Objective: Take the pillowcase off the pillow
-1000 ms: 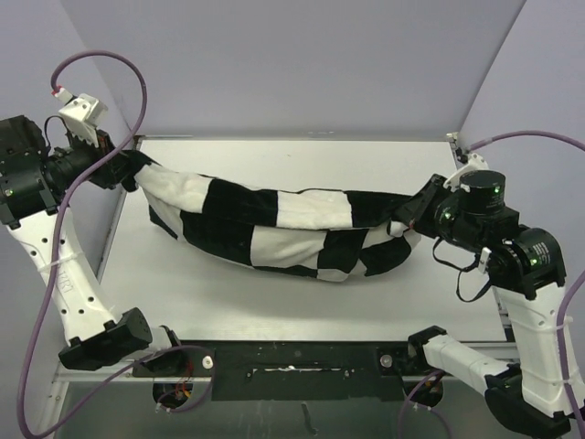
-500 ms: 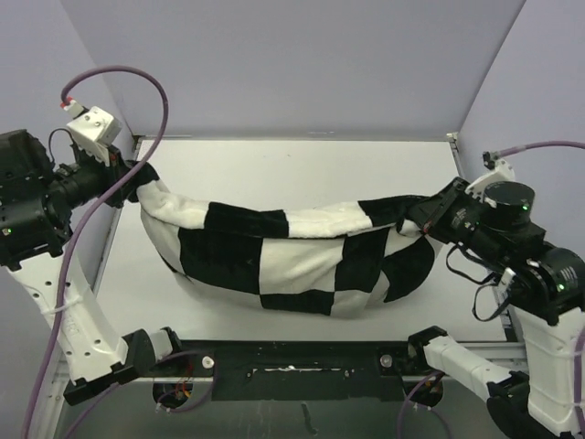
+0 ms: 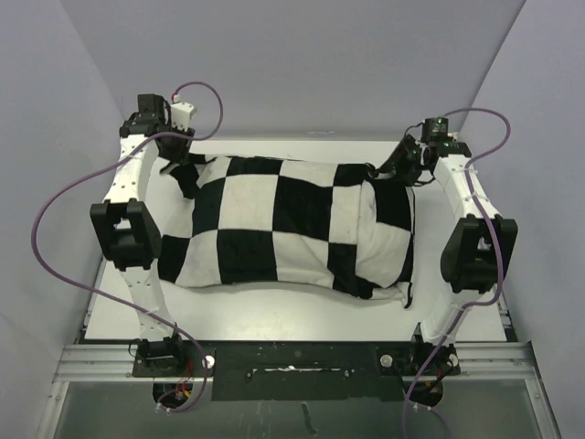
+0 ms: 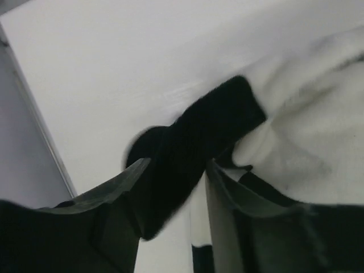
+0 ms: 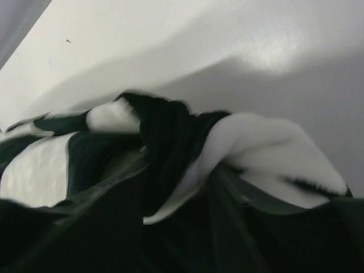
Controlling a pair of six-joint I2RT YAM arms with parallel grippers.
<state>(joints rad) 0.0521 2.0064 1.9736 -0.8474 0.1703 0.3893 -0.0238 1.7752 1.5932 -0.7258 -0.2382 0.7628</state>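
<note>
The black-and-white checkered pillowcase (image 3: 283,219) lies spread flat and thin across the table; no pillow is inside it. My left gripper (image 3: 176,163) reaches to its far left corner. In the left wrist view, the left gripper (image 4: 177,165) stands open with a black fold of the pillowcase (image 4: 216,125) lying loose between the fingers. My right gripper (image 3: 395,170) is at the far right corner. In the right wrist view, the right gripper (image 5: 181,165) is open too, with a bunched black-and-white corner of the pillowcase (image 5: 165,125) resting between its fingers.
The white table (image 3: 274,306) is walled at the back and on both sides. Both arms stretch along the table's left and right edges, with purple cables (image 3: 64,210) looping beside them. A black rail (image 3: 292,361) runs along the near edge.
Both arms swung from the sides to the far end, and the pillowcase went from hanging stretched between them to lying flat. Both grippers have opened from shut on its corners.
</note>
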